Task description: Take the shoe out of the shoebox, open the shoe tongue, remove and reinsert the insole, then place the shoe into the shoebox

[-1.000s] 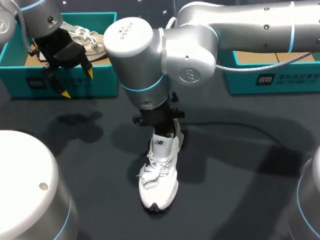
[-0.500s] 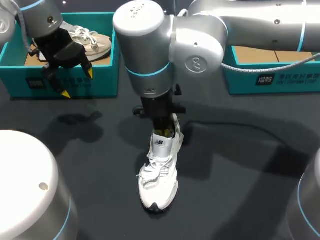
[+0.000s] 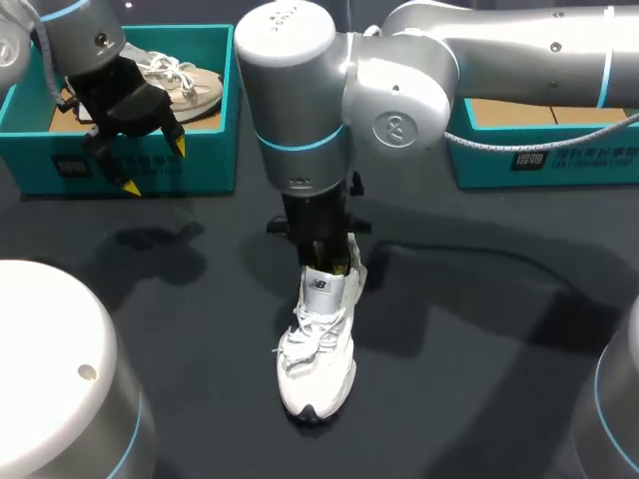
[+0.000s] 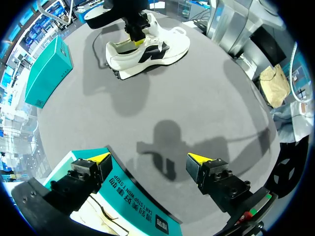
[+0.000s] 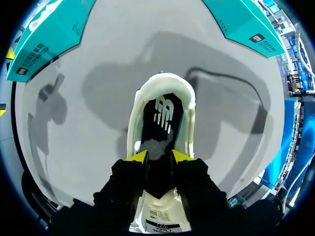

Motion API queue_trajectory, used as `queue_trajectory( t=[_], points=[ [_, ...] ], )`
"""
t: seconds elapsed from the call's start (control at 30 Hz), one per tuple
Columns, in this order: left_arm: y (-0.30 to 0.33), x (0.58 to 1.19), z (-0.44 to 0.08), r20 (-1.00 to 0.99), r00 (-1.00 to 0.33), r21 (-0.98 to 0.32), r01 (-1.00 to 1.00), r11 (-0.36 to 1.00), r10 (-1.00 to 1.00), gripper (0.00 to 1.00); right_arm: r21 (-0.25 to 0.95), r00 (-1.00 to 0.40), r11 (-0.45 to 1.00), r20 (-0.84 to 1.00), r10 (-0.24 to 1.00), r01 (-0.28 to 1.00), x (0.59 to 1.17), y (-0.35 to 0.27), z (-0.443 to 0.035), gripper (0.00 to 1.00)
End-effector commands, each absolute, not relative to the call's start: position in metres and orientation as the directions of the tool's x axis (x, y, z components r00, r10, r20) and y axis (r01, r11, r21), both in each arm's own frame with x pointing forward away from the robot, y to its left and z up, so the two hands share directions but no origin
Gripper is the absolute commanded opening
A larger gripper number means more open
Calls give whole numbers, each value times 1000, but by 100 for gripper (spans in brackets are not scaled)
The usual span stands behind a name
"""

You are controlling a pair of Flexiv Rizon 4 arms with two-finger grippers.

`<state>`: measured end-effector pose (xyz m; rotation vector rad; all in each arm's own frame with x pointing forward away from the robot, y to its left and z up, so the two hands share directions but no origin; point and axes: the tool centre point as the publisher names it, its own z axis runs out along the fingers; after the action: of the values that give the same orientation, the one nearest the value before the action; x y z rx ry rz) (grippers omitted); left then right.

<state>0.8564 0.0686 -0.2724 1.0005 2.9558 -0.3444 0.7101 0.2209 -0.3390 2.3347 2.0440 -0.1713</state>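
A white shoe [image 3: 319,349] stands on the dark table, toe toward the front edge, also in the left wrist view [image 4: 162,46]. My right gripper [image 3: 325,261] points down into its opening behind the raised tongue. From the right wrist, its fingers [image 5: 138,157] are slightly apart over the dark insole [image 5: 162,120], which lies flat inside the shoe [image 5: 184,93]; nothing is gripped. My left gripper [image 3: 155,167] hangs open and empty in front of the left teal shoebox [image 3: 205,160], with its yellow tips wide apart [image 4: 150,158] above the table.
A beige shoe [image 3: 185,85] lies in the left shoebox. A second teal box [image 3: 544,150] stands at the back right, with a cable trailing across the table in front of it. Both boxes show ahead of the right gripper [image 5: 47,37] [image 5: 241,22].
The right gripper's fingers have parted from shut, and the right arm's wrist has shifted a little to the right above the shoe. The shoe and the left arm have not moved.
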Motion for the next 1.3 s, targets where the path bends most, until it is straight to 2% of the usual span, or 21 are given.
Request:
queue_trajectory(
  t=[0.03,0.37,0.4,0.47,0.53,0.8,1.03,1.3],
  points=[
    [68,857,-272,-69,-797,-203,601,773,601,100,-11,391,-394,-108,914,919,705,224,-343,47],
    [68,857,-272,-69,-797,-203,601,773,601,100,-15,402,-407,-114,908,913,698,226,-342,49],
    [68,857,-272,-69,-797,-203,601,773,601,100,-16,402,-407,-115,908,913,698,226,-342,51],
    [68,857,-272,-69,-797,-203,601,773,601,100,-17,403,-407,-116,908,913,697,226,-341,64],
    [68,857,-272,-69,-797,-203,601,773,601,100,-17,404,-409,-118,907,912,696,226,-340,71],
    [68,857,-272,-69,-797,-203,601,773,601,100,-20,401,-406,-122,908,914,694,226,-339,82],
    [68,857,-272,-69,-797,-203,601,773,601,100,-17,400,-405,-124,908,914,689,227,-335,82],
    [68,857,-272,-69,-797,-203,601,773,601,100,-18,395,-400,-121,911,916,684,226,-332,93]
  ],
)
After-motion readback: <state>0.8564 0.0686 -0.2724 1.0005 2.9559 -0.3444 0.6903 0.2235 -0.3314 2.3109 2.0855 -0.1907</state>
